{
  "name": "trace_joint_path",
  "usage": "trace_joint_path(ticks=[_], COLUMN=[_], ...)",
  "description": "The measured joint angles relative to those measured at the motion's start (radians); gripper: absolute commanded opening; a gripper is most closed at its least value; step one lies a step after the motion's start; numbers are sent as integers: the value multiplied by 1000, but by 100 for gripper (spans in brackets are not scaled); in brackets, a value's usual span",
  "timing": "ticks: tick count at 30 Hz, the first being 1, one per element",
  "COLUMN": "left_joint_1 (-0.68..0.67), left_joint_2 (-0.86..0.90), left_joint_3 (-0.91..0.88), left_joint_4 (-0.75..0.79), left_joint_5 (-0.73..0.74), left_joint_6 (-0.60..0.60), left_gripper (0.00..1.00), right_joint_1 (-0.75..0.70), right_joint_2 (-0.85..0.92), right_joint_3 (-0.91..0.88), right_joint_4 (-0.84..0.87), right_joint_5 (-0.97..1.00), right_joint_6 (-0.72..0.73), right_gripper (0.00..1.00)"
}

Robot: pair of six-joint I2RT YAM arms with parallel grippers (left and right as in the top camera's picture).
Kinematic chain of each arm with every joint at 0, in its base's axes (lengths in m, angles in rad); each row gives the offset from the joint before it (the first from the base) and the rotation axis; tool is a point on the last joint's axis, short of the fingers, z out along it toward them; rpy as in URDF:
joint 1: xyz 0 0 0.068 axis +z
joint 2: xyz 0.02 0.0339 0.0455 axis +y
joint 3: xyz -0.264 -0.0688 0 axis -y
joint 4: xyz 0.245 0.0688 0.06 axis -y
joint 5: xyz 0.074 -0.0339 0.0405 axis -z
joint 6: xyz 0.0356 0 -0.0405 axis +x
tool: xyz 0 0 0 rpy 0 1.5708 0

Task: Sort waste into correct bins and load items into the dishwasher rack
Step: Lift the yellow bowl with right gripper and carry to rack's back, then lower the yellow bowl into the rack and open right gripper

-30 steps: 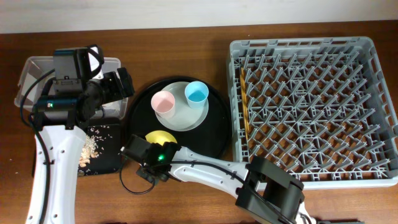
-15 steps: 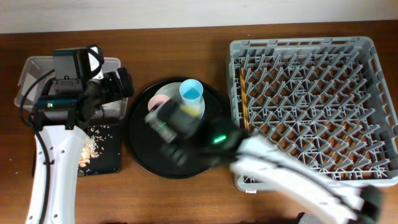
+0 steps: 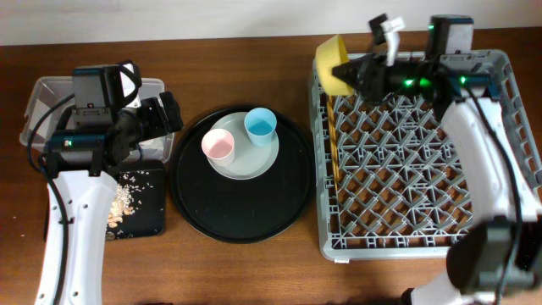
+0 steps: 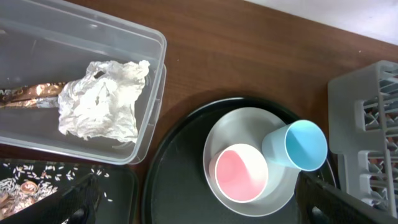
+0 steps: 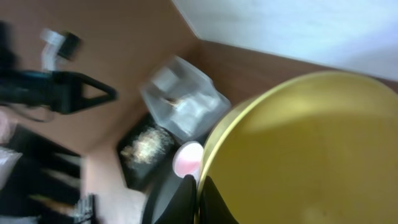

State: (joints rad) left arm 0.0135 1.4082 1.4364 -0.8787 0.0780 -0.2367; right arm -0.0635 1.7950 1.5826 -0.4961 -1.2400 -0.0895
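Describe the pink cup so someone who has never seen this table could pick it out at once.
Find the large round black tray in the middle of the table, left of the grey dishwasher rack. A pale round plate sits on it with two cups; the pink cup is the left one, beside a light blue cup.

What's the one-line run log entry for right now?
right gripper: shut on yellow bowl, at rack corner | left gripper: open, beside clear box | pink cup, blue cup: on plate | chopsticks: in rack
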Motion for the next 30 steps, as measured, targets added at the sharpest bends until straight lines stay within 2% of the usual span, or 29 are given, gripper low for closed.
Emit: trace_joint_path(ticks=[3,10,18,23,26,30], left_joint_1=[0,0,0,0,0,0], left_joint_2=[0,0,0,0,0,0], left_joint_3=[0,0,0,0,0,0], left_joint_4=[0,0,0,0,0,0], left_joint_5=[0,0,0,-1,0,0], left_joint_6=[0,0,0,0,0,0], left_gripper=[99,99,99,99,99,99], right_joint_1=[-58,-64,-65,-68,-64,-57], right_joint_2=[179,386,402,402,402,402], right_joint_3=[-2,-2,3,4,4,5], right_joint_4=[140,303,312,490,503,455], right_joint_5=[-174,-263,-307,-306,-302,-286], right_joint_6=[20,99,150,354,454,500], right_gripper=[4,4,4,4,4,4])
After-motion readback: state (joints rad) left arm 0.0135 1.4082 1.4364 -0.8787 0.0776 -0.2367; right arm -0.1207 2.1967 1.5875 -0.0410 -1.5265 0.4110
